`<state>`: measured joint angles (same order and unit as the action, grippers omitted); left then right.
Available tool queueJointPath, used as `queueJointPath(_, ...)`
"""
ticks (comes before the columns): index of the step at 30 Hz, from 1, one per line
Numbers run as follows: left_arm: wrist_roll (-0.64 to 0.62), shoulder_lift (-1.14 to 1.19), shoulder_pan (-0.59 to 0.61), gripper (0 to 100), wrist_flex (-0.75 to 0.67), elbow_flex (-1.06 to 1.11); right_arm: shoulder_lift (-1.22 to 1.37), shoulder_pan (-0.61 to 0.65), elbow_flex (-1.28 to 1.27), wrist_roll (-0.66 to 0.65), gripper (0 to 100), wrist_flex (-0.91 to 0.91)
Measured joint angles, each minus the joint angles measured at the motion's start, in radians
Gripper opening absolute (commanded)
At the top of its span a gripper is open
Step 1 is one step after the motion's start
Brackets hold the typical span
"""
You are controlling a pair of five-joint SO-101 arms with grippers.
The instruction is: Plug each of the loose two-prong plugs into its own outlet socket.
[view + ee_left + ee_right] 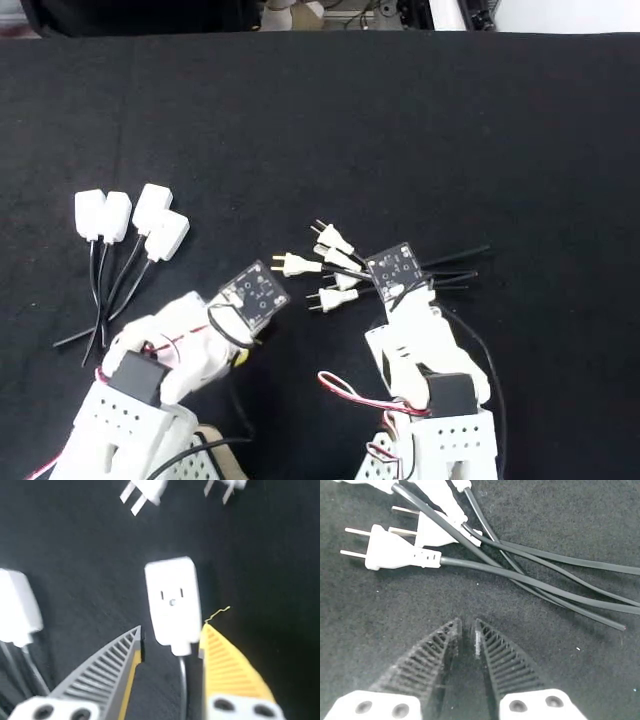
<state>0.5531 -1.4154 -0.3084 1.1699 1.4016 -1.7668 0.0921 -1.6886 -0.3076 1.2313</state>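
High view, looking down: black table point(400, 120). Near its middle, five white two-prong plugs point(298, 264) lying loose in a small cluster. Prongs turned toward the left arm's side, black cords point(455, 262) trailing off the other way. Well apart from the plugs, on the left arm's side, four white outlet sockets point(152, 208) bunched in two pairs, with dark leads running back toward the arms. White left arm point(165, 345) and white right arm point(425, 345) each ending just short of the plugs, one on either side of the cluster.

Left wrist view: left gripper point(173, 626) with jaws set apart, straddling the cord end of one white socket point(171, 595). Socket lying face up, slots showing. Yellow finger point(230, 665) seemingly touching the socket's side. Grey finger point(100, 675) just beside it, with a dark sliver between. Any real squeeze hard to judge from this angle. Two of the plugs beyond the socket, prongs pointing back toward it. A second socket point(17, 607) farther out on the grey finger's side.

Right wrist view: right gripper point(468, 622) with jaws narrow, a slim empty gap between its black fingers, over bare table. Near the fingertips, the nearest plug point(395, 550) lying flat, prongs sideways. Another plug point(432, 527) close behind it. Cords crossing one another and fanning away from the plugs.
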Motion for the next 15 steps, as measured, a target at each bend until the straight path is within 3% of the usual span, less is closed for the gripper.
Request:
queueJointPath(4,0.000,0.083,0.026,21,-0.049,-0.075,0.000,0.000,0.000,0.000,4.7,0.000)
queueJointPath(8,0.003,0.328,0.046,21,-0.114,-0.132,0.000,0.000,0.000,0.000,4.7,0.000)
queueJointPath(15,0.041,0.698,-0.063,21,-0.149,-0.224,0.000,0.000,0.000,0.000,4.7,0.000)
